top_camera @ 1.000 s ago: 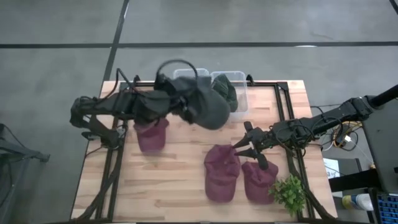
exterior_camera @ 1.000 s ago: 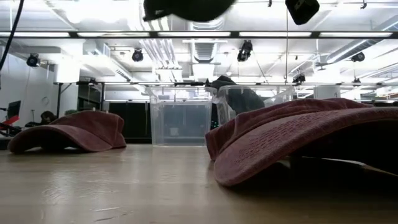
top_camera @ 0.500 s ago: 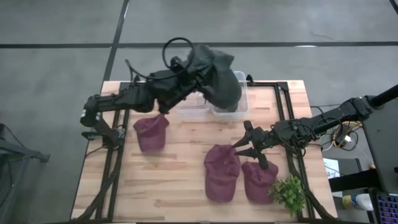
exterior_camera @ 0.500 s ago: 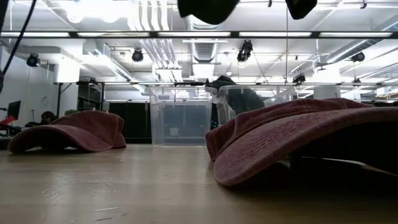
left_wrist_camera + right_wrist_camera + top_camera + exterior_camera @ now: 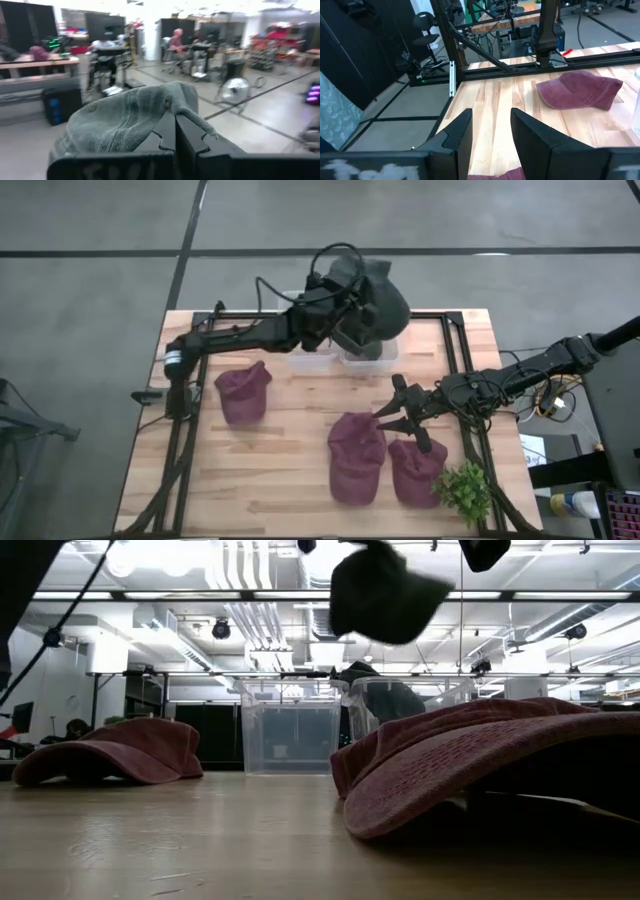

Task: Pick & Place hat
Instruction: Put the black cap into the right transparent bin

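Left gripper (image 5: 352, 298) is clamped tight on the dark grey hat (image 5: 375, 310), hanging up over the clear bins (image 5: 340, 352); right gripper (image 5: 392, 415) hovers with fingers parted, empty, high above two maroon caps (image 5: 357, 452) beneath it

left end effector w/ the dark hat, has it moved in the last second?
Yes. In the high view the left end effector, shut on the dark grey hat, went from beside the left maroon hat to above the clear bins at the table's back edge.
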{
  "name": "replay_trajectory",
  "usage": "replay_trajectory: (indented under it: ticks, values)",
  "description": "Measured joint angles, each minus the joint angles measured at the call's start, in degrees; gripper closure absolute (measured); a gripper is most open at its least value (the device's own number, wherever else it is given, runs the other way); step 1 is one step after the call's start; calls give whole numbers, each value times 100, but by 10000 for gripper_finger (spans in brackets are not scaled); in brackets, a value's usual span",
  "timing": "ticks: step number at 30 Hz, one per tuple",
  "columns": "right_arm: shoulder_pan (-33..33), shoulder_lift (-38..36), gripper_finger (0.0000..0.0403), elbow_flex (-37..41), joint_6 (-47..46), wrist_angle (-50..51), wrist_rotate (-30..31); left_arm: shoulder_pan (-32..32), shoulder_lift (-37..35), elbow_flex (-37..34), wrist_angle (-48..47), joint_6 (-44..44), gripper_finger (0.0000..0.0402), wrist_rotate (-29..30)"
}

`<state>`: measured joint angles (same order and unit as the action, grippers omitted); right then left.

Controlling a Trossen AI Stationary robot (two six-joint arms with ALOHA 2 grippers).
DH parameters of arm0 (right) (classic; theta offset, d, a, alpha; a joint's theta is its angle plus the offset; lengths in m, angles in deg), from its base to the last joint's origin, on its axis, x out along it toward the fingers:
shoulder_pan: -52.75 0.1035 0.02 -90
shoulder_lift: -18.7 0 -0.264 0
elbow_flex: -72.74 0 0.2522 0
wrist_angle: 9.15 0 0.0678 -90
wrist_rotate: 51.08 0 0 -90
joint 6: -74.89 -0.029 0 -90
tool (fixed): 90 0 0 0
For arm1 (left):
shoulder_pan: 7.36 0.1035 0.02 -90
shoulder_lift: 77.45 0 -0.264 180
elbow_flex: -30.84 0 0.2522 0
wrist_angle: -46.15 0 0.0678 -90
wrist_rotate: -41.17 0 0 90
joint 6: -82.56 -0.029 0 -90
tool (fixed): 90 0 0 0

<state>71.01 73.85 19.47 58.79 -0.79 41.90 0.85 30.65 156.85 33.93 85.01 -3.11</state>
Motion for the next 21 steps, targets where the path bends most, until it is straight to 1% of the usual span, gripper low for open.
replay_trajectory:
  ticks: [4,9,13,21]
  values:
    - [0,0,273,0,0,4,-1,153,272,0,65,151,402,128]
    - [0,0,273,0,0,29,-2,245,578,0,53,265,401,112]
    - [0,0,273,0,-23,50,-2,260,683,0,27,245,401,116]
    - [0,0,273,0,-39,48,0,258,768,0,-586,313,401,111]
